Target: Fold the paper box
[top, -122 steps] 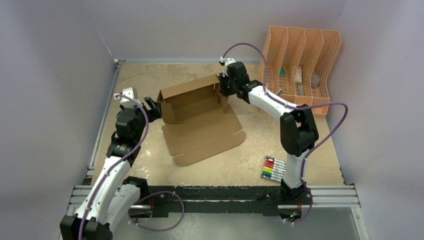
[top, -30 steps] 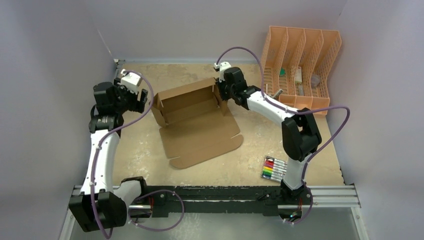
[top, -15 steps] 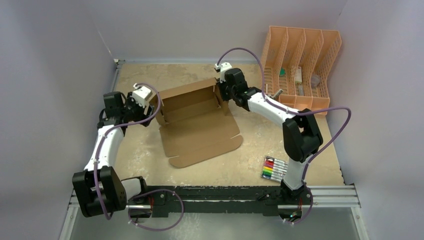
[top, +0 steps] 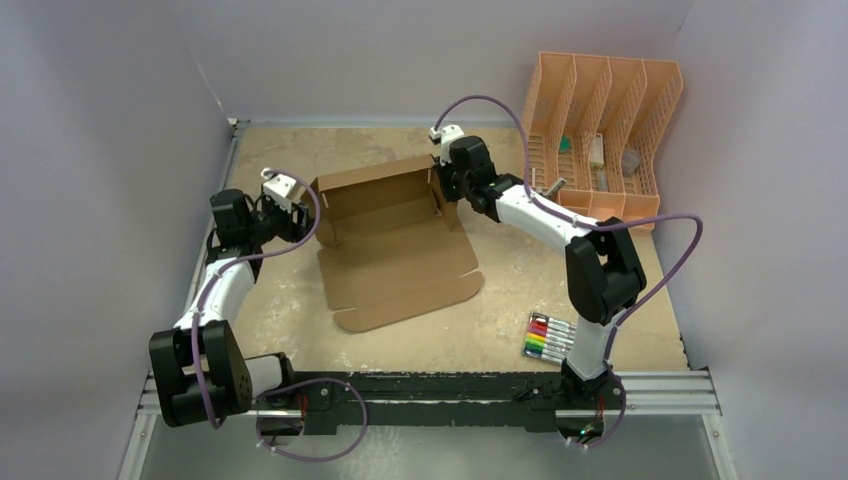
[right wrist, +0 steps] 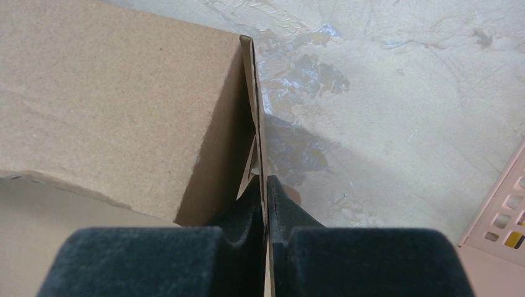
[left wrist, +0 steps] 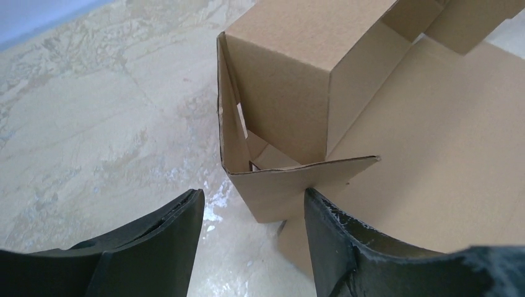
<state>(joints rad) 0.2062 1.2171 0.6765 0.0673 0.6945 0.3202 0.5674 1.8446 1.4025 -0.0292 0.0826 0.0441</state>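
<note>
The paper box [top: 395, 245] is brown cardboard, half raised: its back and side walls stand and a wide front panel lies flat on the table. My right gripper [top: 446, 186] is shut on the box's right side wall, and the thin cardboard edge [right wrist: 259, 142] is pinched between its pads [right wrist: 266, 192]. At the box's left corner my left gripper [top: 306, 214] is open. In the left wrist view a loose side flap [left wrist: 291, 185] juts into the gap [left wrist: 254, 207] between the fingers, its end against the right finger [left wrist: 334, 229].
A peach slotted organizer [top: 600, 125] holding small items stands at the back right. A pack of coloured markers [top: 547, 337] lies near the front right. Grey walls close in the left, back and right sides. The black base rail [top: 430, 390] runs along the near edge.
My left arm has come down a little at the box's left corner, its jaws narrowing a little. The right gripper has kept its hold.
</note>
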